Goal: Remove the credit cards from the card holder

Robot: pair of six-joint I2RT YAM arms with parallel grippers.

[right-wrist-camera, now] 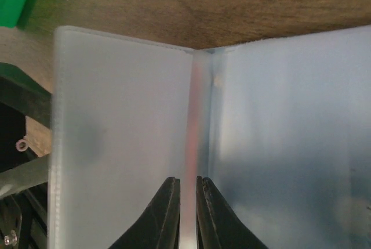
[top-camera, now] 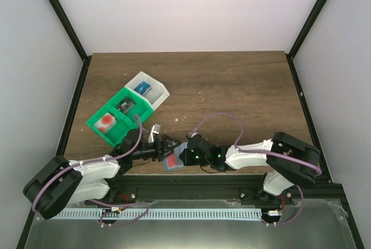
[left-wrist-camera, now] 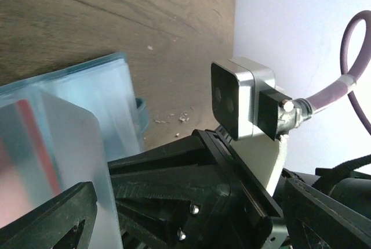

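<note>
The blue-teal card holder (top-camera: 169,167) stands open near the table's front edge, between my two grippers. In the right wrist view its two pale flaps (right-wrist-camera: 116,133) spread apart, with a credit card (right-wrist-camera: 194,115) edge-on in the fold. My right gripper (right-wrist-camera: 188,182) is shut at that fold; it also shows in the top view (top-camera: 181,157). The card's red spot shows in the top view (top-camera: 173,159) and in the left wrist view (left-wrist-camera: 29,162), behind a clear pocket of the holder (left-wrist-camera: 87,92). My left gripper (top-camera: 164,147) is open, its fingers (left-wrist-camera: 58,214) wide apart beside the holder.
A green-and-white compartment tray (top-camera: 95,127) lies at the back left. It holds another red-spotted card (top-camera: 106,121), a dark item and a blue item (top-camera: 141,88). The right arm's wrist camera (left-wrist-camera: 240,98) sits close in front of my left gripper. Crumbs dot the wooden table (top-camera: 232,80).
</note>
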